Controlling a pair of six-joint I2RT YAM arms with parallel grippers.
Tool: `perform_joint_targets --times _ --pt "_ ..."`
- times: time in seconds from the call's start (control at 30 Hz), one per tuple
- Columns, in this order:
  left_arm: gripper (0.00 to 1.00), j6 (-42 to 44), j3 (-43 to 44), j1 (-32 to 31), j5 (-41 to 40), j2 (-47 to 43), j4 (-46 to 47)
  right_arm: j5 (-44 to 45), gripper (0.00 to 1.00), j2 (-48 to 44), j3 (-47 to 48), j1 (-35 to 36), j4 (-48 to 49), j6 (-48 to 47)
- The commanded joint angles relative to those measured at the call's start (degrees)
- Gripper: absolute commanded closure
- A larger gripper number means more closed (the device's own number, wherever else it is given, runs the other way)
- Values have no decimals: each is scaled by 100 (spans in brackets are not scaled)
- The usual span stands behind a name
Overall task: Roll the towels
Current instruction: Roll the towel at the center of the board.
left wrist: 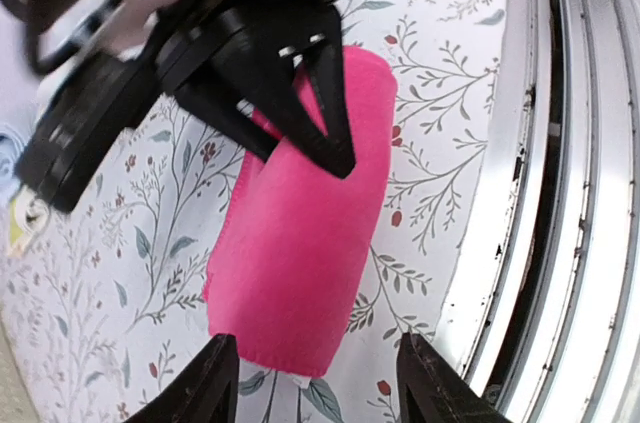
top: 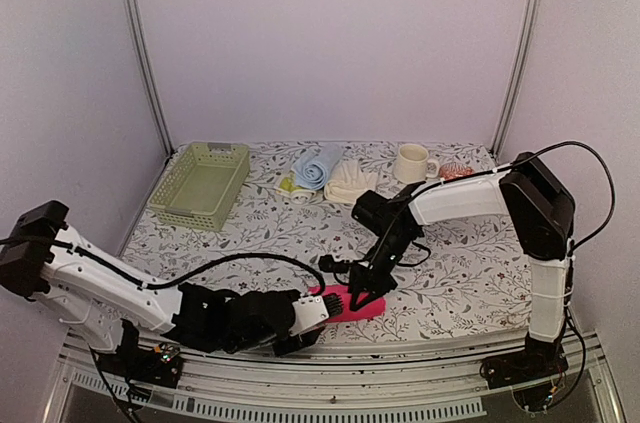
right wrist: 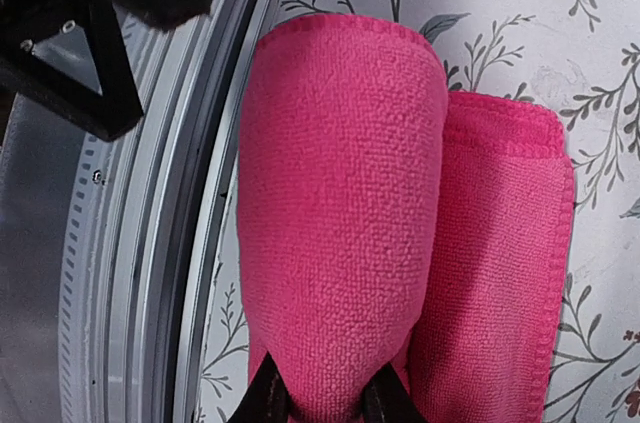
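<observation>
Flowered cloth (top: 470, 263) runs up to a metal rail (left wrist: 560, 193) at the near edge; just beside that rail lies the pink towel (left wrist: 300, 263), a soft, fuzzy roll with a flatter fold alongside; the left gripper (left wrist: 320, 388) stands open astride one end; the right gripper (right wrist: 325, 403) pinches the roll; well apart, by the back wall, sit a mesh basket (top: 200, 183), blue towel (top: 318, 165), white towel (top: 350, 181) and mug (top: 412, 163).
</observation>
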Motion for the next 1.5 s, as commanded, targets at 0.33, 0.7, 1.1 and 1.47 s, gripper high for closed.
perform_joint_targets --times 0.33,0.7,1.1,1.47 --pt "40 2763 1040 -410 -1498 1910 927 -228 93 757 -44 31 -1078 2" --pt "55 2270 1574 60 -1043 2596 259 -404 84 575 -9 -61 -1085 40" --pt "73 1335 1772 632 875 2642 -939 -871 52 -1093 -321 -1007 -1640 -195" --pt "80 621 2150 1197 2421 2794 -1451 374 50 -3637 -2172 -1207 781 629"
